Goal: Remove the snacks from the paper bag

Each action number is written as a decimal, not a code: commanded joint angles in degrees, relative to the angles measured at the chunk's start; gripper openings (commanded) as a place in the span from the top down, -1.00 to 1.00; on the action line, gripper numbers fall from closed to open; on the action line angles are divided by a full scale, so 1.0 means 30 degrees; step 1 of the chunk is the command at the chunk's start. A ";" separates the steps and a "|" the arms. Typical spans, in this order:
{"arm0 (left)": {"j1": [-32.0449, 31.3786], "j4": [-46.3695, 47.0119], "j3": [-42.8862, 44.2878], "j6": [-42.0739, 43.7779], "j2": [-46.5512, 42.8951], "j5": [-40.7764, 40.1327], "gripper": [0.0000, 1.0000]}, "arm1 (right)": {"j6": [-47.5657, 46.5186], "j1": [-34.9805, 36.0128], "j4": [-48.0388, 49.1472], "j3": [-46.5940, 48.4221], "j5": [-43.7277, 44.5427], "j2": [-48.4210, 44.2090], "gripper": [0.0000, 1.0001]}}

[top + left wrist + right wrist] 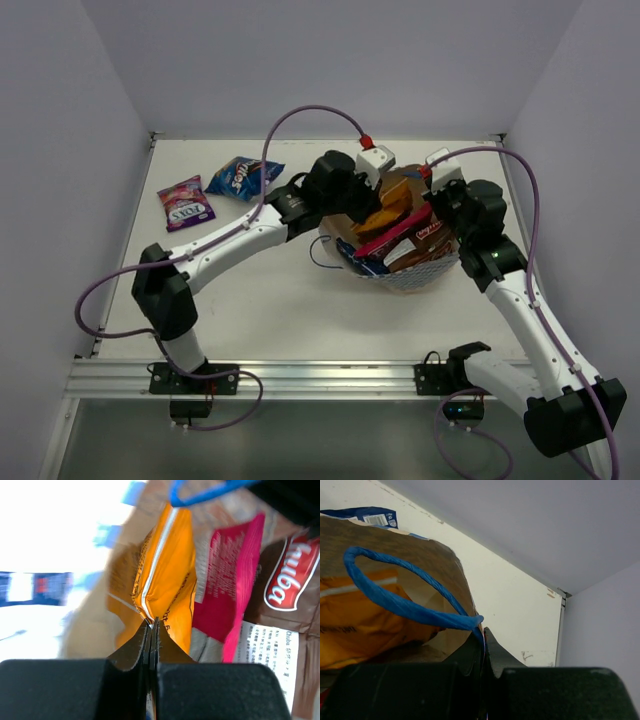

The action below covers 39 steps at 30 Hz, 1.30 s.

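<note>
**Both arms at the bag**

On the table (pixel 260 320), the paper bag (pixel 420 275) sits centre-right. The left arm stretches across to it, left gripper (pixel 151 625) pinched on the orange-yellow packet (pixel 170 570) inside. The right gripper (pixel 482 632) clamps the bag's rim at its blue cord handle (pixel 395 602). Far left lie the pink-purple packet (pixel 185 203) and blue packet (pixel 240 177).

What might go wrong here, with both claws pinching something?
The left gripper pinches only a thin edge of the orange packet; the foil may slip free when lifted. The pink-red packet lies against it and might drag along. The right gripper holds the paper bag just at its rim by the blue cord; tugging might tear it.
</note>
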 commanded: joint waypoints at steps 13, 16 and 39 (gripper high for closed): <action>0.1708 -0.8212 0.4440 0.1251 -0.8695 -1.3036 1.00 | -0.0048 -0.0005 0.1938 0.0559 0.2171 0.0154 1.00; 0.3169 -1.1260 0.4471 0.0199 -0.9398 -1.5531 1.00 | -0.0049 -0.0005 0.1938 0.0647 0.2084 0.0125 1.00; 0.8302 -0.6347 -1.1086 -0.3407 -0.6272 -1.8087 1.00 | 0.0625 0.0025 0.2436 -0.0260 0.1000 -0.0694 1.00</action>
